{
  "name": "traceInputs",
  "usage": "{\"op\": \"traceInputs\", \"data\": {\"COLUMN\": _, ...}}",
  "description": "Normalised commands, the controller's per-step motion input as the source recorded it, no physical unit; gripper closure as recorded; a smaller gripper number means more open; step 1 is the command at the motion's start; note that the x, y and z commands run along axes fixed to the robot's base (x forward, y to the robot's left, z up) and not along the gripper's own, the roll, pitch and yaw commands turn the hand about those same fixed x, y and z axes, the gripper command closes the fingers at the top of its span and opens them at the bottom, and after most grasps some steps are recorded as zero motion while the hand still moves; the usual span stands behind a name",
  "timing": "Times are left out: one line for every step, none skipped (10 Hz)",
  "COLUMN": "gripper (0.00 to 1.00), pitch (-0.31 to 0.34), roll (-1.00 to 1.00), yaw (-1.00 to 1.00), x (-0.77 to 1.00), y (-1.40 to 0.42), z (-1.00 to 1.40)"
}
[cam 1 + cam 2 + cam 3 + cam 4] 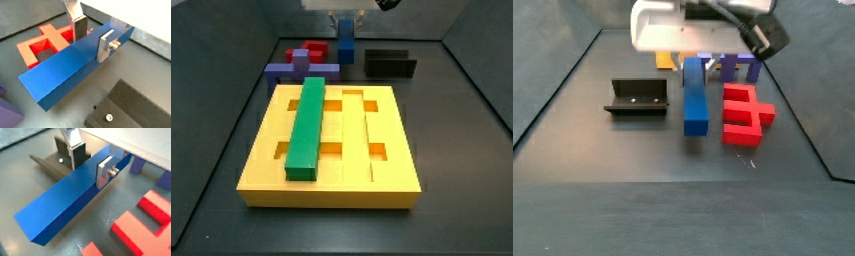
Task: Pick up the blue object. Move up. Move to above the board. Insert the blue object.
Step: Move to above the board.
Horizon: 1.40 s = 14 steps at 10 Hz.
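Observation:
The blue object [63, 75] is a long dark blue bar held above the grey floor, and it shows in both wrist views [60, 210]. My gripper [92, 37] straddles it near its middle, with a silver finger and its dark pad against each long side [91, 165]. The jaws look shut on it. In a side view the blue object [695, 100] is between the fixture and a red block, with the gripper [694, 55] over its middle. The board [385, 175] is a large yellow slotted block in front. The blue object [346, 45] is behind it.
A green bar [307, 125] sits in the board's left slot. A purple-blue cross block [298, 68] and a red block [743, 108] lie beside the blue object. The dark fixture [636, 97] stands on its other side.

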Motion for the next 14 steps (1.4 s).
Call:
{"op": "traceInputs", "data": {"gripper": 1.00, "pitch": 0.000, "roll": 0.00, "yaw": 0.00, "x": 0.00, "y": 0.00, "z": 1.40}}
{"op": "traceInputs", "data": {"gripper": 1.00, "pitch": 0.047, "roll": 0.00, "yaw": 0.00, "x": -0.01, "y": 0.00, "z": 1.40}}
{"op": "traceInputs", "data": {"gripper": 1.00, "pitch": 0.059, "roll": 0.01, "yaw": 0.00, "x": -0.02, "y": 0.00, "z": 1.40}}
{"op": "traceInputs", "data": {"gripper": 1.00, "pitch": 0.037, "roll": 0.03, "yaw": 0.01, "x": 0.01, "y": 0.00, "z": 1.40}}
{"op": "traceInputs", "data": {"gripper": 1.00, "pitch": 0.066, "roll": 0.02, "yaw": 0.01, "x": 0.03, "y": 0.00, "z": 1.40}}
{"op": "traceInputs", "data": {"gripper": 1.00, "pitch": 0.083, "roll": 0.02, "yaw": 0.01, "x": 0.02, "y": 0.00, "z": 1.40}}
{"op": "traceInputs", "data": {"gripper": 1.00, "pitch": 0.070, "roll": 0.02, "yaw": 0.01, "x": 0.01, "y": -0.01, "z": 0.89}}
{"op": "traceInputs", "data": {"gripper": 1.00, "pitch": 0.056, "roll": 0.02, "yaw": 0.00, "x": 0.03, "y": 0.00, "z": 0.47}}
{"op": "traceInputs", "data": {"gripper": 1.00, "pitch": 0.394, "roll": -0.05, "yaw": -0.08, "x": -0.09, "y": -1.40, "z": 0.21}}
{"op": "traceInputs", "data": {"gripper": 1.00, "pitch": 0.400, "roll": -0.06, "yaw": -0.08, "x": -0.10, "y": -1.40, "z": 0.18}}
{"op": "traceInputs", "data": {"gripper": 1.00, "pitch": 0.259, "roll": -0.01, "yaw": -0.02, "x": -0.09, "y": -1.40, "z": 0.18}}
{"op": "traceInputs", "data": {"gripper": 1.00, "pitch": 0.208, "roll": -0.03, "yaw": -0.01, "x": -0.08, "y": -1.40, "z": 0.18}}
{"op": "traceInputs", "data": {"gripper": 1.00, "pitch": 0.119, "roll": 0.02, "yaw": 0.00, "x": -0.08, "y": -1.40, "z": 0.19}}
{"op": "traceInputs", "data": {"gripper": 1.00, "pitch": 0.083, "roll": 0.01, "yaw": 0.02, "x": -0.07, "y": -1.40, "z": 0.20}}
